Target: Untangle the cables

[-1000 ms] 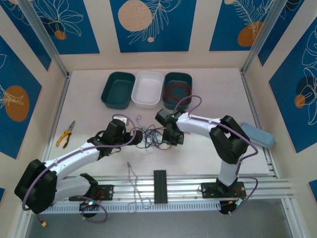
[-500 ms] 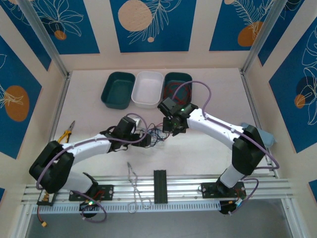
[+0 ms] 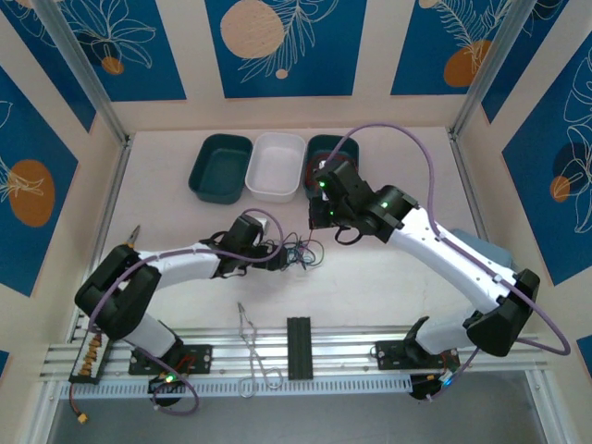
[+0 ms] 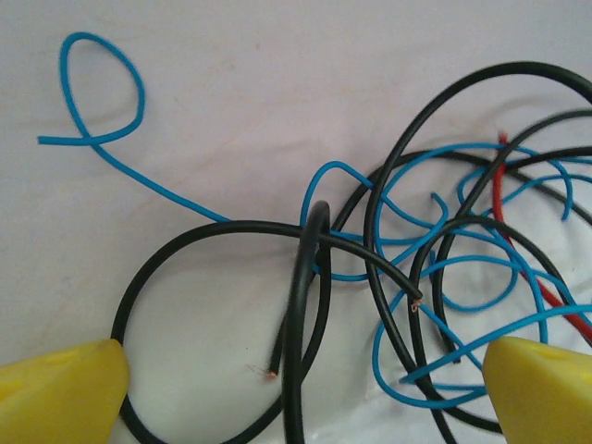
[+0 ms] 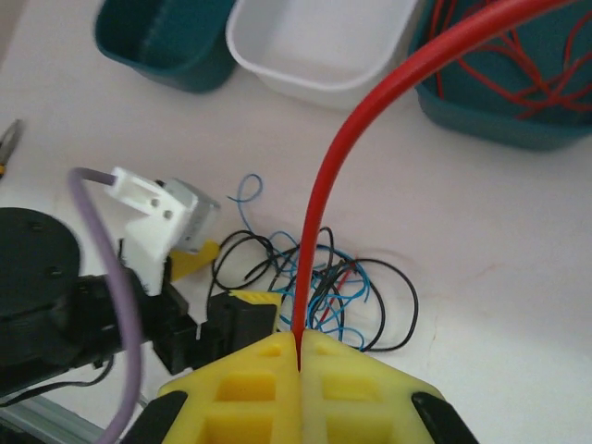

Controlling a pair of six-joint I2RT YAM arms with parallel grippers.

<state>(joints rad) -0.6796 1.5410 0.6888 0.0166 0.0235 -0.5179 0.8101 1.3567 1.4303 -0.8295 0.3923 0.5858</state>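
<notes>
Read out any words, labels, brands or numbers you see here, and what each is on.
None legible. The blue wall panels show only leaf and circle patterns; the dark teal plastic trays, the white tray and the thin red, black and blue cables carry no lettering.

blue, black and red cables; yellow fingertips; teal tray, white tray; blue wall panels, orange discs.

— What sort of place is this?
— A robot lab's test cell. Two arms are bolted to a metal rail along a white table.
— And around it?
— Aluminium posts and blue printed wall panels box it in.
</notes>
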